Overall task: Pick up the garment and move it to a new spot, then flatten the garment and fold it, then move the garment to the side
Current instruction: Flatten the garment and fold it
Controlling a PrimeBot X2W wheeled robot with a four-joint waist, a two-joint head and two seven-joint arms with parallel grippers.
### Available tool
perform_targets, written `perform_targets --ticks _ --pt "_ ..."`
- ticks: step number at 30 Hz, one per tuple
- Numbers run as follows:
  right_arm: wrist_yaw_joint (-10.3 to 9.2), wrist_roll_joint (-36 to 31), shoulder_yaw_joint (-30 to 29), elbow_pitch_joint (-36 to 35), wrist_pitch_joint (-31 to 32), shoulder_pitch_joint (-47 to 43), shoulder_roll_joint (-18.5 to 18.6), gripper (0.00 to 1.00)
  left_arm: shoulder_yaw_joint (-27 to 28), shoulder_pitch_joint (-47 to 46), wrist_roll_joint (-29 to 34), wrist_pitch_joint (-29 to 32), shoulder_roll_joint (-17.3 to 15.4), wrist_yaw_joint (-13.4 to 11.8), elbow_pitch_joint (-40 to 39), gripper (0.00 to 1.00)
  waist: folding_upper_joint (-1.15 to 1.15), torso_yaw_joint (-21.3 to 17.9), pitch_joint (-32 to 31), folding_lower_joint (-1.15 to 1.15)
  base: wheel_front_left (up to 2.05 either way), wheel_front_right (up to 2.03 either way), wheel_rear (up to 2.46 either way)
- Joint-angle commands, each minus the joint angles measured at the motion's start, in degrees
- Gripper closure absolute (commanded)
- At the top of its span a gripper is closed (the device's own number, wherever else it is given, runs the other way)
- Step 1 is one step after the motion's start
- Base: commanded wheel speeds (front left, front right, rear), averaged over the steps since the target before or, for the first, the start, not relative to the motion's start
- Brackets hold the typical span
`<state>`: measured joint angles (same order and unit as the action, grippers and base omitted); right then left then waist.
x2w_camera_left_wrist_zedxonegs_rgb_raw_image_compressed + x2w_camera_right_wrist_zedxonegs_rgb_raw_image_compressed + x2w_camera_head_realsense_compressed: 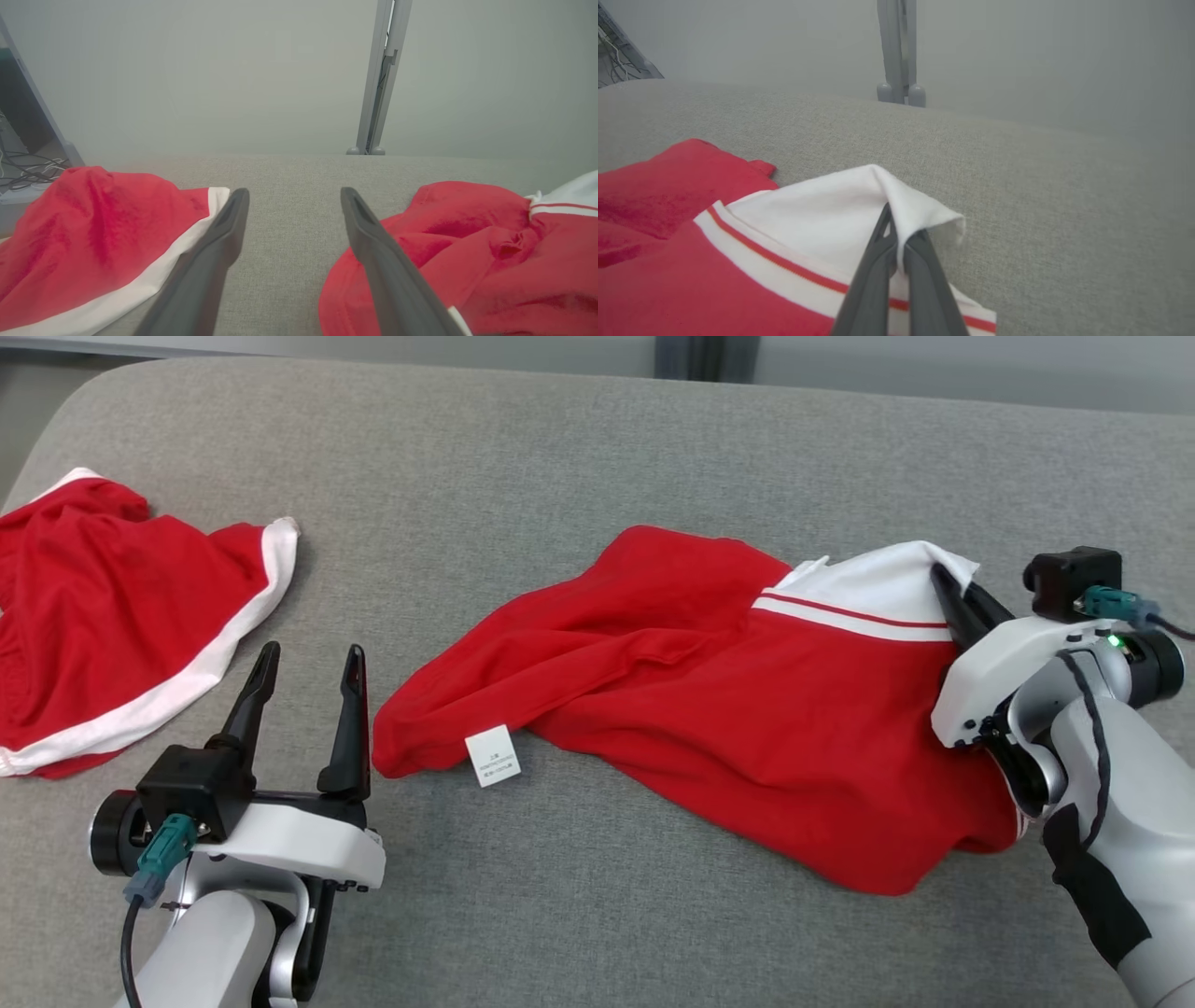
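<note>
The garment (728,709) is red and rumpled, with a white band striped red and a small white label (492,755). It lies right of centre on the grey fabric surface (560,448). My right claw (945,581) is clenched on its white fold. My left claw (311,658) gapes, holding nothing, between it and another red garment (112,616). A grey post (380,79) stands behind.

**Garment** (728,709): soft, matt red cloth, creased, with a smooth white collar band and a white label (492,755). Under the garment: padded surface (597,457) of coarse grey woven fabric. Left of the garment: second red cloth (103,616), slightly sheeny. Left gripper (313,658) and right gripper (945,581): matt dark plastic fingers, glossy white housings.
</note>
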<state>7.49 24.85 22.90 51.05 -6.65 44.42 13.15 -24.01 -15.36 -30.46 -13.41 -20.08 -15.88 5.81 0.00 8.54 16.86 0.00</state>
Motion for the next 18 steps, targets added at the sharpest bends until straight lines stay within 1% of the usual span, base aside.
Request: perform_targets --ticks 1,5,8,9,11,13,15,17,18 --pt "0.01 -1.0 1.3 -1.0 -1.6 -0.5 1.0 1.0 0.4 0.1 -0.2 -0.3 -0.2 -0.2 0.1 0.0 0.0 -0.6 -0.3 0.0 0.0 0.0 0.0" --pt "0.01 -5.9 5.2 -5.1 -5.8 -3.6 3.7 1.0 0.8 0.8 -0.4 -0.5 -0.6 -0.3 0.4 0.0 0.0 -1.8 -1.3 0.0 0.0 0.0 0.0" --pt "0.01 -12.4 6.9 -9.8 -7.3 -6.9 5.8 1.0 1.3 1.5 -0.8 -0.5 -1.1 -0.7 0.2 0.0 0.0 -2.8 -2.0 0.0 0.0 0.0 0.0" --pt "0.01 -15.2 7.6 -12.0 -7.7 -8.3 6.5 1.0 1.5 1.9 -0.8 -0.5 -1.3 -0.8 0.1 0.0 0.0 -3.2 -2.2 0.0 0.0 0.0 0.0" --pt "0.01 -18.7 7.8 -16.3 -8.0 -11.7 7.5 1.0 1.5 2.3 -0.9 -0.4 -1.6 -0.9 -0.2 0.0 0.0 -3.8 -2.6 0.0 0.0 0.0 0.0" --pt "0.01 -21.0 8.3 -20.8 -8.2 -15.7 8.2 1.0 1.6 2.5 -1.1 -0.2 -1.8 -1.1 -0.6 0.0 0.0 -4.4 -3.0 0.0 0.0 0.0 0.0" --pt "0.0 -22.1 7.5 -24.7 -8.2 -19.3 9.2 1.0 1.5 3.1 -1.1 0.1 -1.9 -1.3 -0.7 0.0 0.0 -4.7 -3.6 0.0 0.0 0.0 0.0" --pt "0.0 -22.7 7.0 -27.4 -7.3 -23.2 10.1 1.0 1.4 3.4 -1.2 0.1 -2.0 -1.5 -0.8 0.0 0.0 -5.1 -4.0 0.0 0.0 0.0 0.0" --pt "0.0 -22.7 7.0 -27.4 -7.3 -23.2 10.1 1.0 1.4 3.4 -1.2 0.1 -2.0 -1.5 -0.8 0.0 0.0 -5.1 -4.0 0.0 0.0 0.0 0.0"
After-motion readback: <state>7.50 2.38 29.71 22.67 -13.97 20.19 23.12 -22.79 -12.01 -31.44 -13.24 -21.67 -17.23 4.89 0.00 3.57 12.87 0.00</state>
